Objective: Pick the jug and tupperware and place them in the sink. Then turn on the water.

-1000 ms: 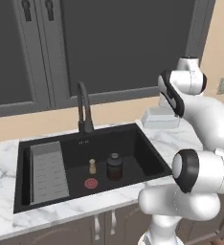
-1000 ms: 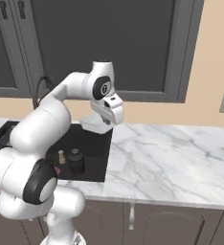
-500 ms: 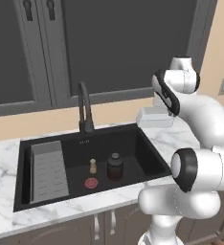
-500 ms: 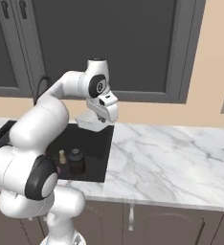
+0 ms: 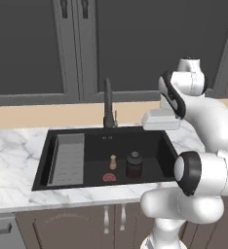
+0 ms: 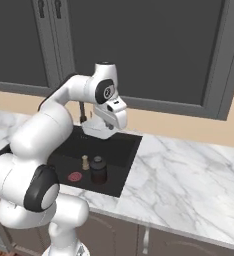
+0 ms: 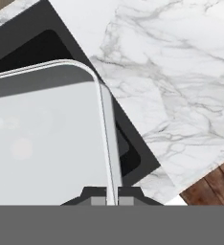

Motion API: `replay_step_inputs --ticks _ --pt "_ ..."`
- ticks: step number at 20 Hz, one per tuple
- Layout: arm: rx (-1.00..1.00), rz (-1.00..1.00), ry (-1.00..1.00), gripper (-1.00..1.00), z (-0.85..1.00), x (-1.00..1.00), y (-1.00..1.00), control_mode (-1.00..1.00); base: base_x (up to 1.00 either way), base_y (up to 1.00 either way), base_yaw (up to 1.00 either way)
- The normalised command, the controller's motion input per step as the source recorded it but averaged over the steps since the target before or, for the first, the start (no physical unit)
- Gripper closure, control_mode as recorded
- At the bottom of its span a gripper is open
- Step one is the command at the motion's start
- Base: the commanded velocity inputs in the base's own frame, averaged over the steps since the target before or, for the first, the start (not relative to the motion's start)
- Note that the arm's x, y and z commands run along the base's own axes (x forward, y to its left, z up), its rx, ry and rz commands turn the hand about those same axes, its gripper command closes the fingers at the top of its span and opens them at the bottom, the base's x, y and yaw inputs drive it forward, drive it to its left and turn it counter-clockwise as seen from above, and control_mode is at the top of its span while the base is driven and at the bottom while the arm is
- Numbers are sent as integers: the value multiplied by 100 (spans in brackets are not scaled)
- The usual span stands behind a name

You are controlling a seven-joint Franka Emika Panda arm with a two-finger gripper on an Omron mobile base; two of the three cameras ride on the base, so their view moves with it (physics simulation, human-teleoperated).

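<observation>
My gripper is shut on the rim of the tupperware, a shallow pale translucent container. It hangs in the air over the back right corner of the black sink. In the hand view the tupperware spreads out to the left, and my gripper pinches its thin wall. The squat dark jug stands upright on the sink floor near the front right. The tall black faucet rises behind the basin, with no stream from it.
A small brass peg and a flat red disc lie on the sink floor beside the jug. A grey ribbed rack lines the sink's left side. White marble counter stretches to the right.
The hand has shifted slightly over the sink's right edge, with the tupperware still in its grip. The jug, peg and disc have not moved.
</observation>
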Motion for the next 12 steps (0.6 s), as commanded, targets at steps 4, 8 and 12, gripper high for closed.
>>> replay_step_inputs --ticks 4,8,12 --pt "0 0 0 100 0 0 0 100 0 0 5" --pt "0 0 0 100 0 0 0 -100 0 0 0" --pt "0 0 0 100 0 0 0 -100 0 0 0"
